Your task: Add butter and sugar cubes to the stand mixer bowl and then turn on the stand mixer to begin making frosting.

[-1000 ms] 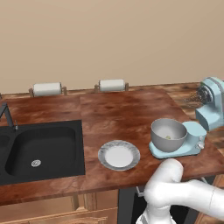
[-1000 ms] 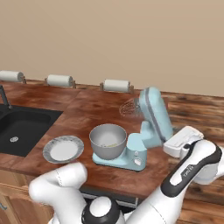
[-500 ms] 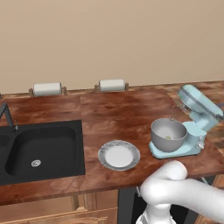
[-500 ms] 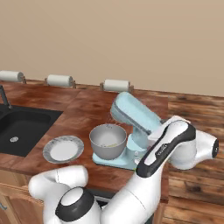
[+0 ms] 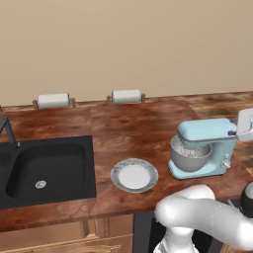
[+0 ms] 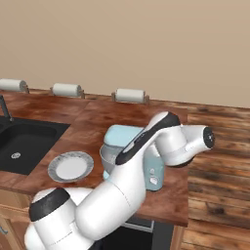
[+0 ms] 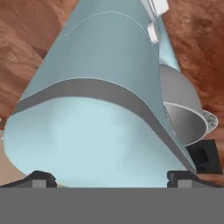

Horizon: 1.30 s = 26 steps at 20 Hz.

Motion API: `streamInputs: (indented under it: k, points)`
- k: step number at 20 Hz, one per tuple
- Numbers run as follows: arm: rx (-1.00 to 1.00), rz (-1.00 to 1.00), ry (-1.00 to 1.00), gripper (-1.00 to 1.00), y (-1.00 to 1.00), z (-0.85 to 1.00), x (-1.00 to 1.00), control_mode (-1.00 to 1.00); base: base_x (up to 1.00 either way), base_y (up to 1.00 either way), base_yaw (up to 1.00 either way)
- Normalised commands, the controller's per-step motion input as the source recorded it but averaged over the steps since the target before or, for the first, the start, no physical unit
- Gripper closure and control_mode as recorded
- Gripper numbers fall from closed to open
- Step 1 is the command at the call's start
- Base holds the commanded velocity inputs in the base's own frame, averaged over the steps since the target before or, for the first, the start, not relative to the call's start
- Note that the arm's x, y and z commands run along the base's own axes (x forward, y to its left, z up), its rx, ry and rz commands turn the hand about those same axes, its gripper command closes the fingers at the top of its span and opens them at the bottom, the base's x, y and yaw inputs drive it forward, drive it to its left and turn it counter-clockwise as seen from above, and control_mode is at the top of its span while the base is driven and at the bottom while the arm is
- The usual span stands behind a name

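The light blue stand mixer (image 5: 203, 148) stands on the wooden counter, its head (image 5: 205, 130) lying level over the grey metal stand mixer bowl (image 5: 189, 157). In the hand view the head (image 7: 96, 87) looms very close, with the bowl (image 7: 183, 103) beyond it. My gripper (image 7: 112, 178) is open, one fingertip (image 7: 41, 178) on each side of the head's rear end. My forearm covers much of the mixer (image 6: 122, 138) in the right base view. The head hides most of the bowl's inside, so I cannot make out the butter or the sugar cubes.
A white plate with a grey rim (image 5: 134, 175) lies bare just left of the mixer. Further left a black sink (image 5: 44, 168) is set into the counter. Three paper towel rolls (image 5: 126, 96) lie along the back wall.
The mixer head has swung down from tilted back to level over the bowl. My hand has followed it to the head's rear end, still open.
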Motion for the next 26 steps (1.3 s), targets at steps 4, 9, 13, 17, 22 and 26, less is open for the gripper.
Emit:
streamInputs:
  k: [4,9,13,17,22,26]
  points:
    - [-0.09,-0.06,0.06,-1.00,0.32,0.00,-0.19,-1.00,0.00,0.00,0.00]
    - [-0.01,-0.07,-0.09,-1.00,0.10,0.15,-0.85,-1.00,0.00,0.00,0.00]
    - [0.00,-0.11,-0.16,-1.00,0.15,-0.02,-1.00,-1.00,0.00,0.00,0.00]
    - [0.00,-0.05,-0.10,-1.00,0.22,-0.27,-0.61,-1.00,0.00,0.00,0.00]
    - [0.00,-0.01,-0.11,-1.00,0.21,-0.48,-0.15,-1.00,0.00,0.00,0.00]
    - [0.00,0.00,-0.05,-1.00,0.12,-0.60,0.00,-1.00,0.00,0.00,0.00]
